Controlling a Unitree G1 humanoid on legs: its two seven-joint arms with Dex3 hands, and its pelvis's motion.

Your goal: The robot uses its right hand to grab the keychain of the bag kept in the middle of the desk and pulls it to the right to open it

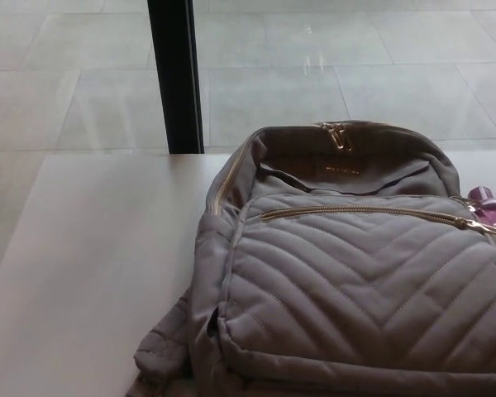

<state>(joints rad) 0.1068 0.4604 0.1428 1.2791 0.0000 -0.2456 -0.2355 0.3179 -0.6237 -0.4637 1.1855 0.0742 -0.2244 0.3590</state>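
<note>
Head view, grey quilted bag (355,281) flat on white desk (91,273), pink keychain (492,207) at its right edge, neither hand visible

grey quilted cloth backpack (347,281): matt fabric, stitched in chevron ridges. gold metal front zipper (364,213) looked shiny, as did gold metal pulls (337,135) on top. pale smooth desk top (91,273) was matt. translucent purple keychain (492,205) appeared glossy, plastic-like. pale tiled floor (314,66) was polished, reflective.
</note>
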